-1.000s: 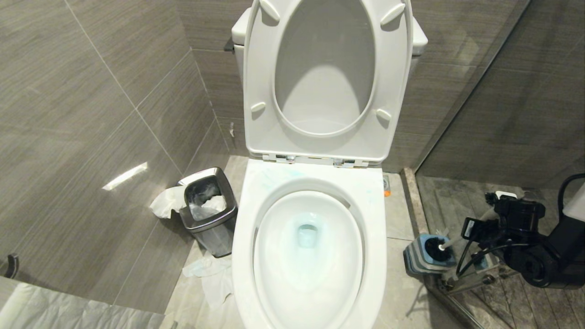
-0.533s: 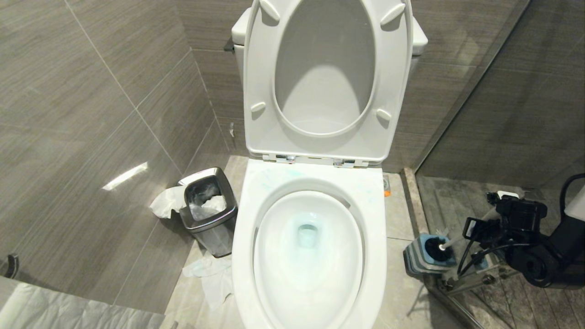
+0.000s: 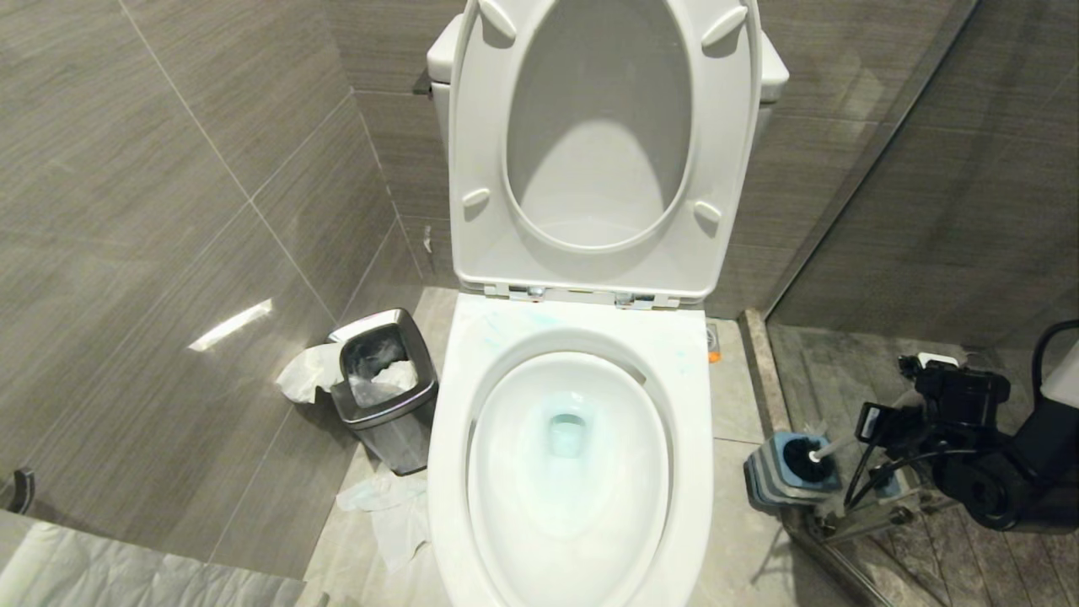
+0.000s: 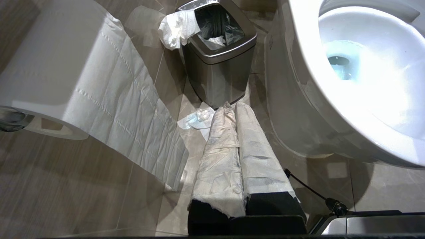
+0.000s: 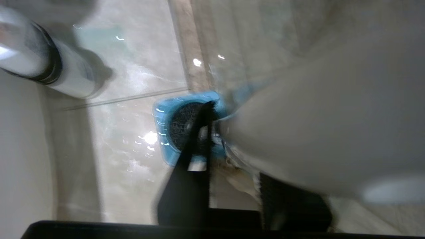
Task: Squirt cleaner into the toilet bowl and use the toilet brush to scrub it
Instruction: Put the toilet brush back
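Right gripper [image 3: 877,426] beside holder [image 3: 788,476], finger spread not discernible; toilet brush [image 3: 822,453] seated head-down inside. Handle to be released cleanly, withdrawal kept straight, holder left untipped. Left gripper [image 4: 229,109] pressed together, parked.

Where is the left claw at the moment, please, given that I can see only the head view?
Observer: The left claw hangs shut, pointing at the floor between the waste bin and the toilet bowl.
Operator: Thank you. Is there anything on it?
Observer: Yes, both fingers are wrapped in a crumpled white covering.
Operator: And what is beside it, away from the toilet?
Observer: A toilet paper roll, with a long strip of paper trailing down from it.
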